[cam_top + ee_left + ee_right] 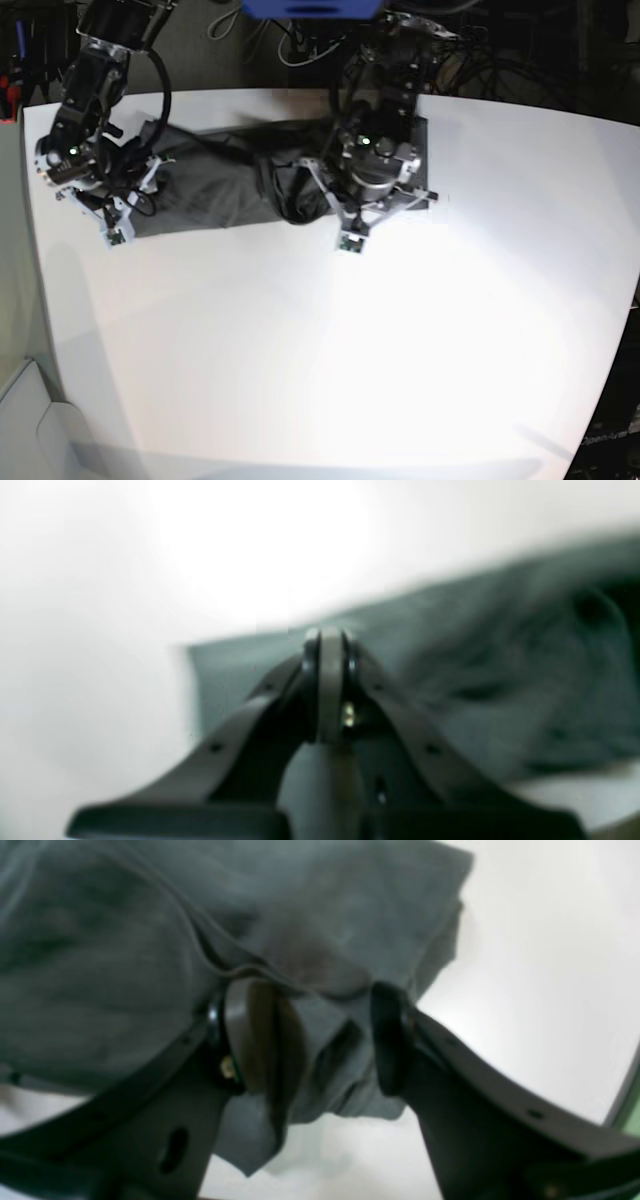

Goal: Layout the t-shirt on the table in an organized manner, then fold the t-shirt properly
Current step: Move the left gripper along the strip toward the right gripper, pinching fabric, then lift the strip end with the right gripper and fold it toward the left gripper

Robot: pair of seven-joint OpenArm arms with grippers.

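While the left wrist view is blurring, the left pincer (327,640) is moving clamped together at the dark charcoal-grey soft t-shirt's (500,680) edge. Right wrist: right pincer (320,1035) is gaping, fabric bunching between. Base: shirt is lying crumpled along the white smooth counter's (400,350) far side.
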